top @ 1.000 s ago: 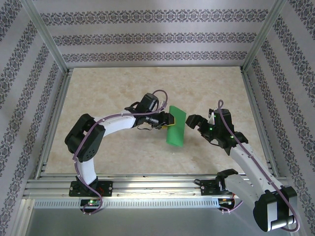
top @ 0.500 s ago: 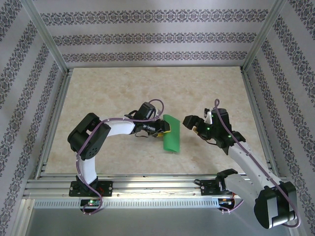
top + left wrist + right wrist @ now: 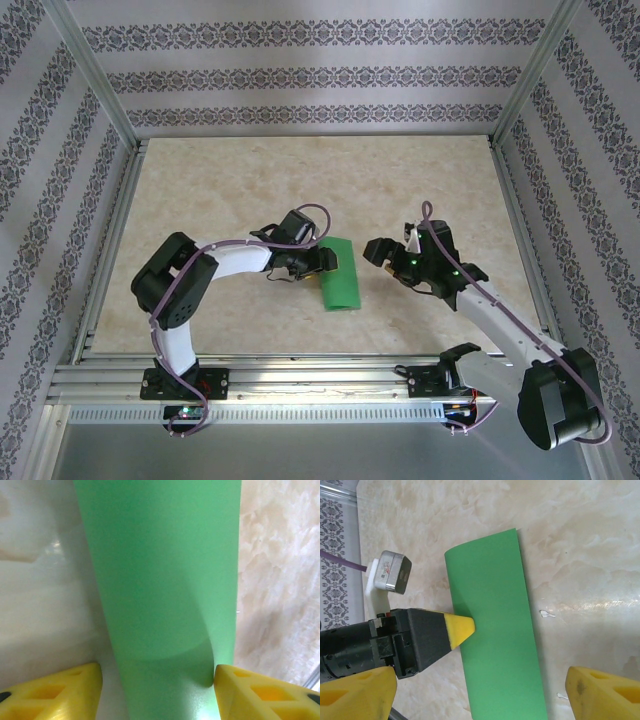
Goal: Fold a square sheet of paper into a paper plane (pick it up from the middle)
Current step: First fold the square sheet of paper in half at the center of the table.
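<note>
The square sheet of paper (image 3: 339, 282) is bright green and folded to a narrow strip. It lies on the marble tabletop between the two arms. My left gripper (image 3: 327, 262) is at its left edge. In the left wrist view the paper (image 3: 165, 580) runs between the yellow fingertips (image 3: 60, 690). The right one touches its edge and the left one stands clear, so the left gripper (image 3: 157, 692) is open. My right gripper (image 3: 378, 252) hovers open just right of the strip. In the right wrist view the paper (image 3: 495, 630) lies under the right gripper (image 3: 480, 697).
Aluminium rails (image 3: 300, 375) frame the table, with patterned walls behind them. Small white scraps (image 3: 546, 613) lie on the marble right of the paper. Bare tabletop (image 3: 300, 180) stretches beyond both arms.
The left gripper has lowered the tilted paper onto the table and widened its jaws. The right gripper has moved left, closer to the paper.
</note>
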